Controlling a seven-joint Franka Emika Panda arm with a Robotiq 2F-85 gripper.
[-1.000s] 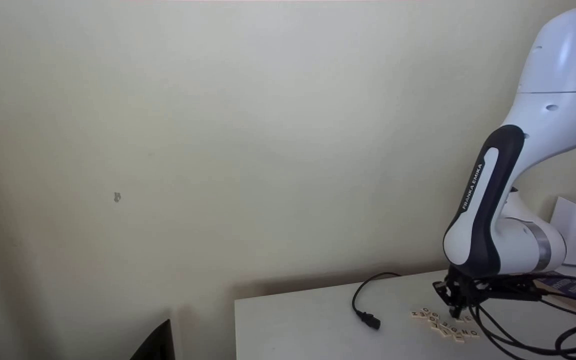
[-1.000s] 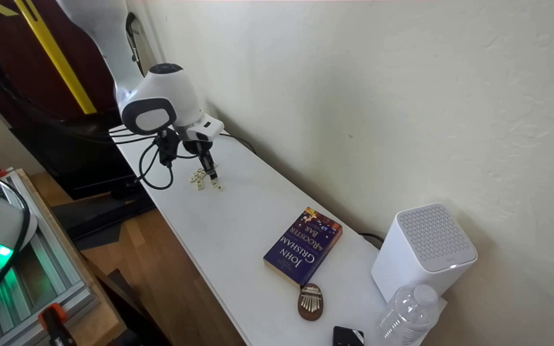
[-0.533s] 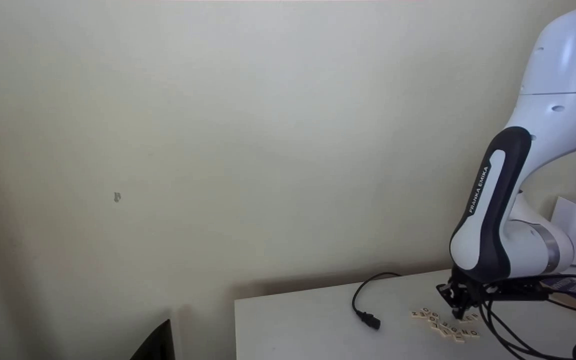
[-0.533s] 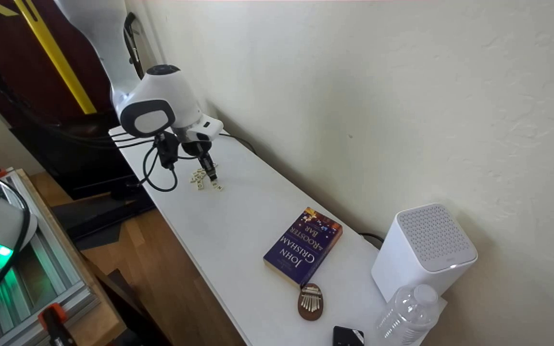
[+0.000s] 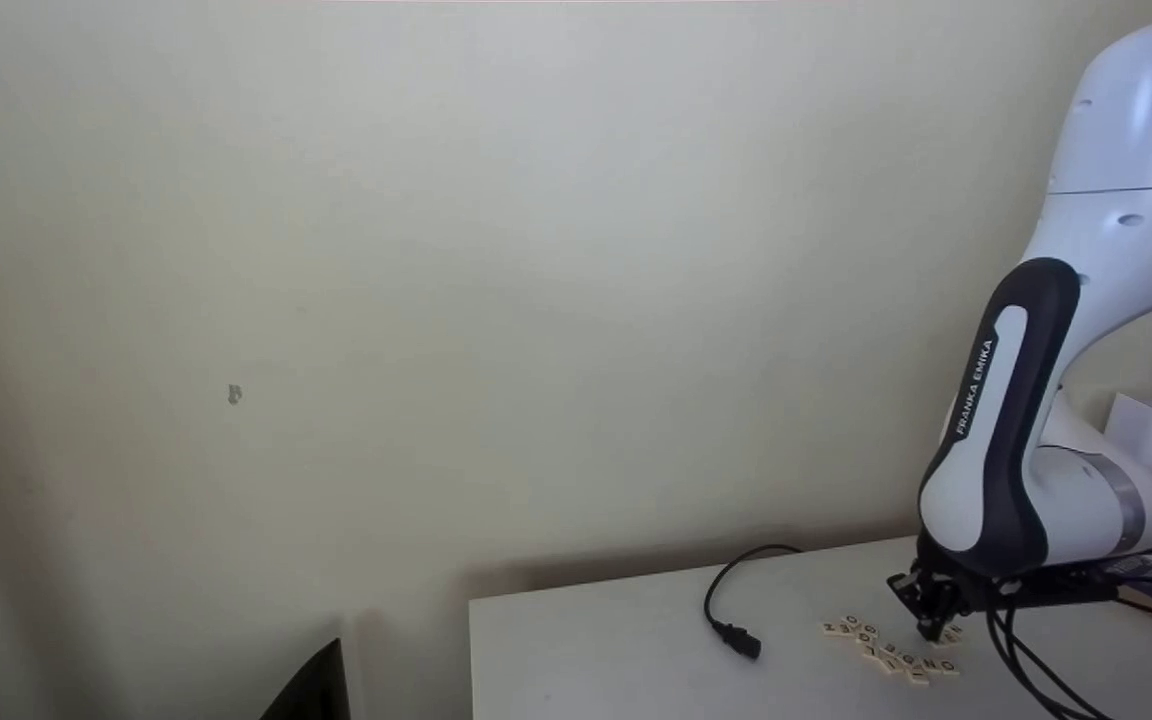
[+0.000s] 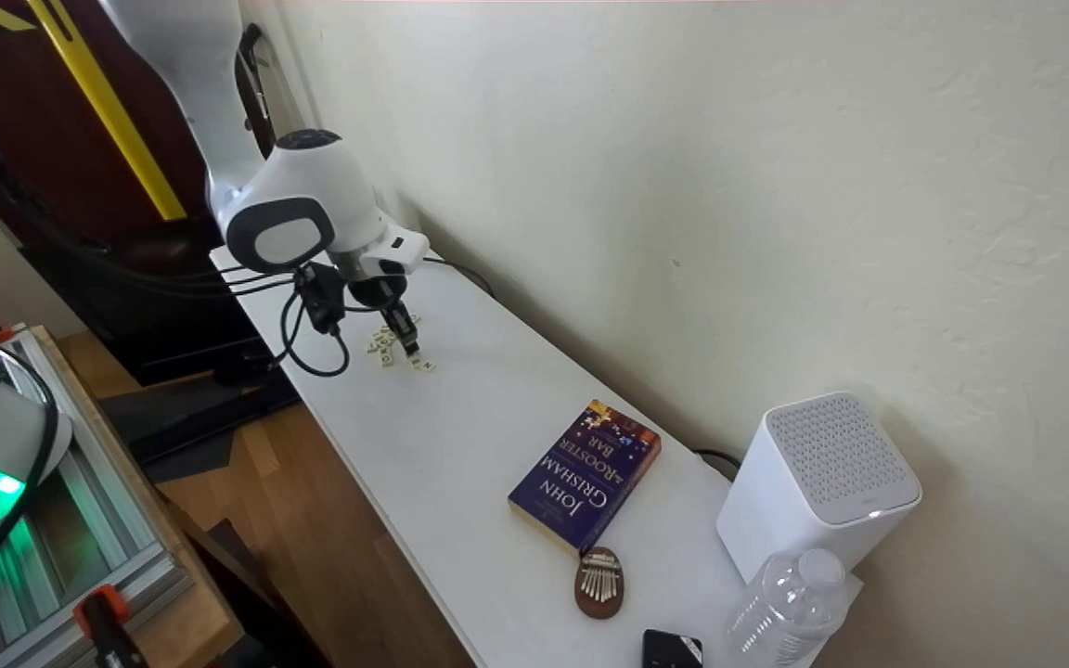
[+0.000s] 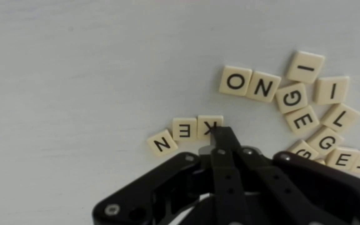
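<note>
Nudging a row of letter tiles [image 7: 184, 137] across a white table [image 6: 442, 436], a robot's gripper [image 7: 225, 132] works low, its jaws pressed together with nothing pinched between them. Its tip covers part of the K tile [image 7: 208, 125] in the wrist view and appears to touch it, though the exact contact is hidden. Next comes the E tile [image 7: 184, 128], edge to edge with the K tile or nearly so, then the N tile [image 7: 162, 142], turned askew at the row's end. Over the past second, the arm [image 6: 340, 199] and gripper have shifted toward the book [image 6: 586, 475], and the row has slid slightly the same way in both exterior views, while the larger cluster [image 7: 302, 120] has stayed put. That suggests the tiles are being pushed along the surface rather than lifted; the row now lies face up and apart from the cluster, whose O tile [image 7: 235, 80] looks nearest to it. On the cluster's other side from the gripper, in an exterior view, lies a black plug [image 5: 739, 641]. Farther along the table, well apart from the tiles, rest the book and a thumb piano [image 6: 599, 584] just beside it.
</note>
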